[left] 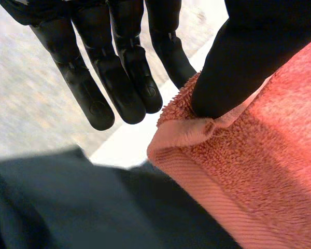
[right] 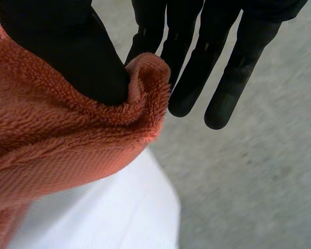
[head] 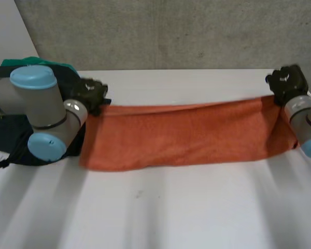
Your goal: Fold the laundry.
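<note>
Towel [head: 186,137] is hanging stretched across the far half of the desk [head: 197,207], long edge running side to side. Its top edge is sitting taut between the two hands. The lower edge is drooping toward the desk's near side; cannot tell whether it is touching the desk.

Left hand [head: 90,96] is holding the towel's top corner at the desk's left end. In the left wrist view its thumb [left: 233,62] is pressing down on the hemmed corner and pinching it. The remaining fingers [left: 122,83] are lying straight and close together, clear of the terry.

Right hand [head: 286,83] is holding the opposite top corner at the desk's right end. In the right wrist view its thumb [right: 67,46] is pinching a curl of the corner against the nearest finger. The other fingers [right: 225,78] are reaching straight out, slightly spread, past the desk's edge.

Dark cloth [head: 2,132] is lying at the desk's left end under the left arm [head: 39,101], with something green [head: 26,63] showing behind the arm.
</note>
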You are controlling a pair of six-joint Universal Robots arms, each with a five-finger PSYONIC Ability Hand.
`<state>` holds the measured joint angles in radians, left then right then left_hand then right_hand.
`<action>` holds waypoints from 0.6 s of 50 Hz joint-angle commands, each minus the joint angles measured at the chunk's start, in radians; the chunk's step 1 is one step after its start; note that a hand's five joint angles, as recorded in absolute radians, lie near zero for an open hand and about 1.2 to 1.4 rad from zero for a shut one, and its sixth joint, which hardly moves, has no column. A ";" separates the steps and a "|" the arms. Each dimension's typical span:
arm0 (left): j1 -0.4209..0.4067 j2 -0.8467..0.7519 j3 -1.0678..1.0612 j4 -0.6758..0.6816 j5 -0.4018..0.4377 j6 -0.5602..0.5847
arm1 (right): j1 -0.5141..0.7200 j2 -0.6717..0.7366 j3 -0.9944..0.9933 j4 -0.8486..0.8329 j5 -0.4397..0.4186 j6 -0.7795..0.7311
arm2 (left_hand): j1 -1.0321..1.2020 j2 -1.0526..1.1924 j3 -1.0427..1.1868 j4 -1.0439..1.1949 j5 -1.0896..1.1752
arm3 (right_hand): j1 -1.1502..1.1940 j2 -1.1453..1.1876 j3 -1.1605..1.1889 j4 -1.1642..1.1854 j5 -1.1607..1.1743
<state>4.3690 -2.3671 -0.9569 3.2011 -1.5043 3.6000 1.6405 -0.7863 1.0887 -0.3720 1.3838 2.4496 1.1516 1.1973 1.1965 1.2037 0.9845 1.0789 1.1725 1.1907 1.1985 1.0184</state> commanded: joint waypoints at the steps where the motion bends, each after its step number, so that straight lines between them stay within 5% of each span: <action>1: 0.020 0.081 0.162 0.158 -0.031 -0.091 | -0.011 -0.066 -0.203 -0.138 0.037 0.159 | 0.245 0.199 0.200 0.193 0.237 | 0.317 0.224 0.206 0.198 0.203; 8: 0.035 0.249 0.145 0.418 -0.036 -0.302 | -0.048 -0.221 -0.168 -0.413 0.046 0.469 | 0.245 0.199 0.200 0.193 0.237 | 0.317 0.224 0.206 0.198 0.203; 17: 0.046 0.253 0.095 0.267 0.012 -0.340 | -0.085 -0.243 -0.105 -0.306 -0.086 0.509 | 0.245 0.199 0.200 0.193 0.237 | 0.317 0.224 0.206 0.198 0.203; 30: 0.050 0.298 -0.408 0.223 0.114 -0.296 | -0.217 -0.220 0.209 -0.136 -0.363 0.485 | 0.245 0.199 0.200 0.193 0.237 | 0.317 0.224 0.206 0.198 0.203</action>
<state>4.4178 -2.0923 -1.1272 3.4229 -1.4404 3.2691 1.4866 -1.0188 1.1425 -0.5736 1.1446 2.9591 1.1516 1.1974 1.1965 1.2038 0.9845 1.0789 1.1724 1.1907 1.1986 1.0188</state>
